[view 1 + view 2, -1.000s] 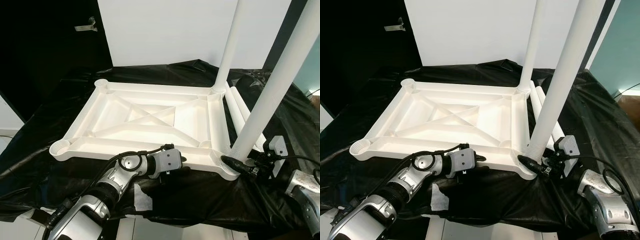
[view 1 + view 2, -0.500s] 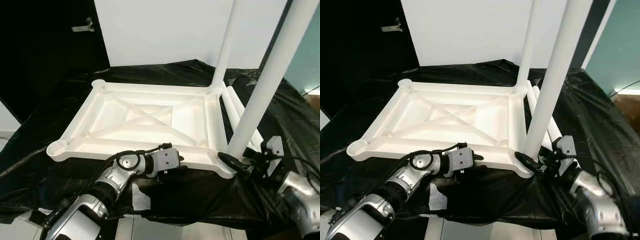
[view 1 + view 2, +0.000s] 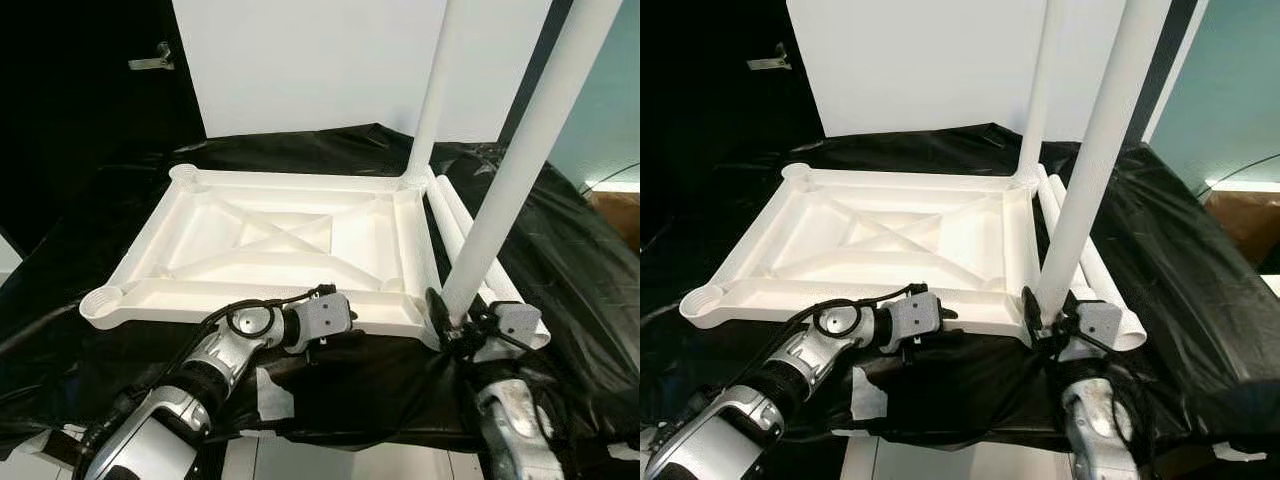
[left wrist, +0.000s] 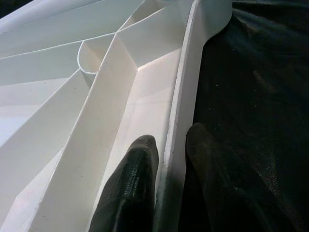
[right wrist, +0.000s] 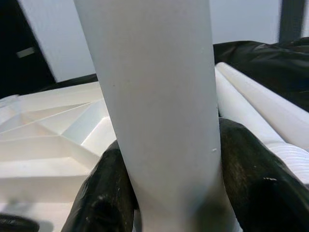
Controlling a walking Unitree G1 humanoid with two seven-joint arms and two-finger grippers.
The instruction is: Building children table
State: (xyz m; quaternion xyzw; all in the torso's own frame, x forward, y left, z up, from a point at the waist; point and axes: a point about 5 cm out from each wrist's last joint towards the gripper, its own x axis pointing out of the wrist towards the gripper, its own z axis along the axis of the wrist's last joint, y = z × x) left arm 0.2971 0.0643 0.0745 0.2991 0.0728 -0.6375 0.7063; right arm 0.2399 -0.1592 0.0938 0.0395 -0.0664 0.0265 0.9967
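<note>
Since a second ago, the right pincer [image 3: 447, 318], clamped on the near white tubular plastic leg [image 3: 520, 160], has been drawn inward beside its corner socket. Were the left pincer [image 4: 166, 159], clamped on the rim of the upturned white ribbed plastic tabletop [image 3: 200, 250], to slip, the upright leg could be cross-threaded.

We find no legible text, label, brand, number or sign on anything in these views; all surfaces read blank.

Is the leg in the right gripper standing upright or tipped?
Upright: the leg stands up from the tabletop's near corner, like the far leg.
</note>
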